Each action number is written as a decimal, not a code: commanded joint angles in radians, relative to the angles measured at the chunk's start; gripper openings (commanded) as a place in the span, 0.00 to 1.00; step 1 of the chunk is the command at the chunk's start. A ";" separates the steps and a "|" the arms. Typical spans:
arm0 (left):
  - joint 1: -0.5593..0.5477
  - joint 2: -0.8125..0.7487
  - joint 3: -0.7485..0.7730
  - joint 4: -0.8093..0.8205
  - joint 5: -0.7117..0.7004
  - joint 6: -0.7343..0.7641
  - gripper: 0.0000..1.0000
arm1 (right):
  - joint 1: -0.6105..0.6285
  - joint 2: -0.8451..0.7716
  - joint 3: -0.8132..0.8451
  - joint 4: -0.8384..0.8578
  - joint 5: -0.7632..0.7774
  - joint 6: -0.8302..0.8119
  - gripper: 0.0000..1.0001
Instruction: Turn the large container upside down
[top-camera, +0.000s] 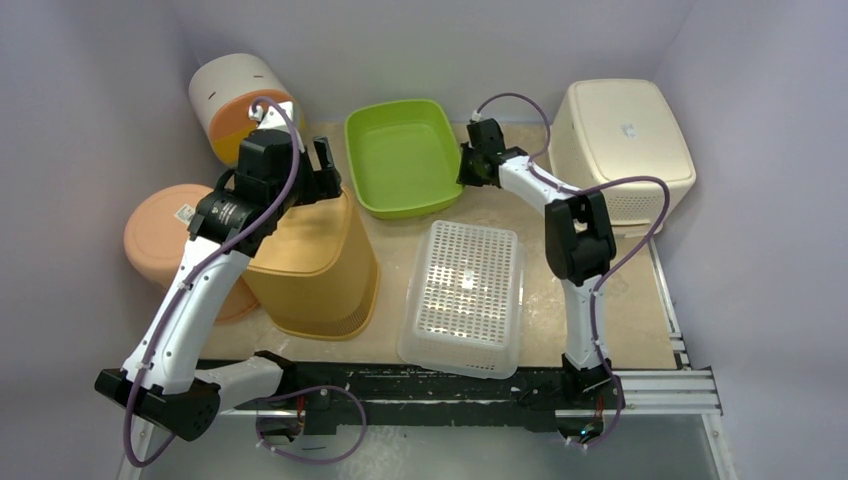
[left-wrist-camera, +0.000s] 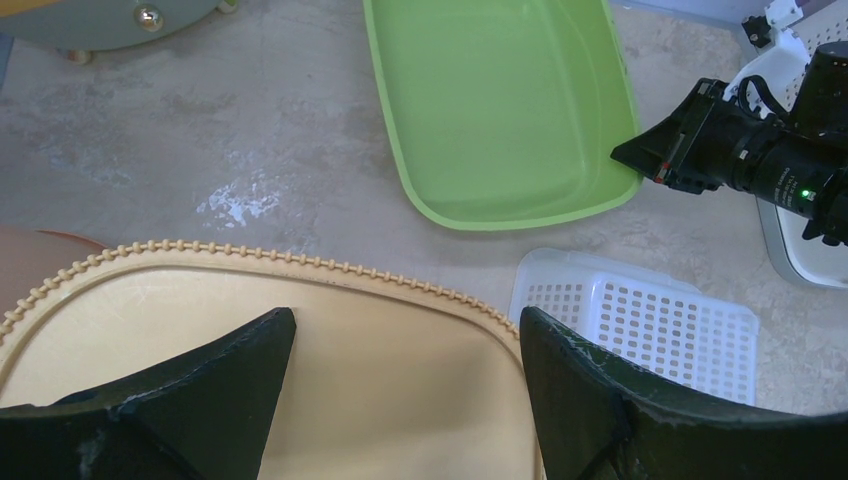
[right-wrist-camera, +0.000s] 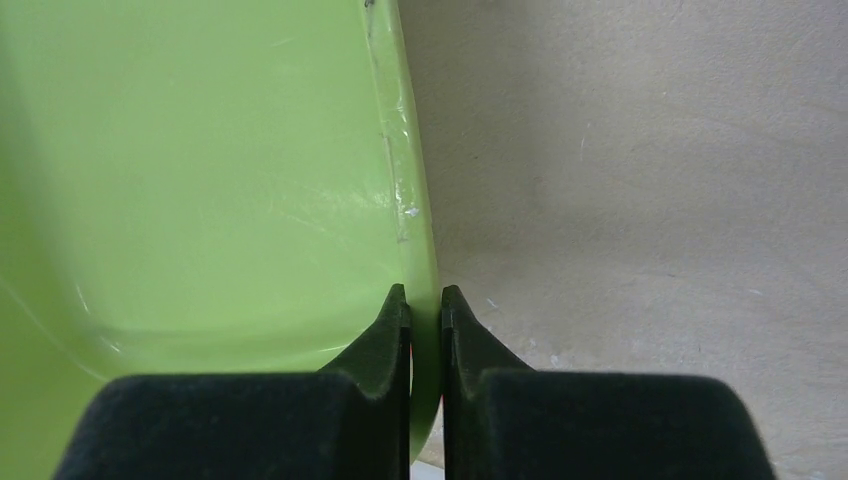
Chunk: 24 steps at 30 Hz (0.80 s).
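Note:
A lime-green open tub (top-camera: 400, 155) stands upright on the table at the back centre. It also shows in the left wrist view (left-wrist-camera: 500, 110) and the right wrist view (right-wrist-camera: 200, 150). My right gripper (top-camera: 468, 165) is shut on its right rim, one finger inside the wall and one outside (right-wrist-camera: 425, 295). A large yellow-orange basket (top-camera: 315, 265) stands bottom-up at the left. My left gripper (top-camera: 320, 170) is open and empty just above the basket's flat base (left-wrist-camera: 400, 400), jaws wide apart (left-wrist-camera: 405, 318).
A white perforated basket (top-camera: 465, 290) lies bottom-up in front of the green tub. A cream bin (top-camera: 620, 140) stands at the back right. A peach round container (top-camera: 165, 235) and a white-and-orange cylinder (top-camera: 235, 100) are at the left.

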 joint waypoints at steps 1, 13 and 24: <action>-0.005 0.010 0.040 0.001 -0.007 -0.001 0.80 | -0.013 -0.107 -0.018 0.056 0.068 -0.031 0.00; -0.006 -0.012 0.052 0.016 -0.008 0.014 0.80 | -0.020 -0.293 0.102 -0.026 0.281 -0.203 0.00; -0.005 -0.050 0.037 0.023 0.005 0.014 0.80 | -0.019 -0.423 0.125 -0.054 0.662 -0.554 0.00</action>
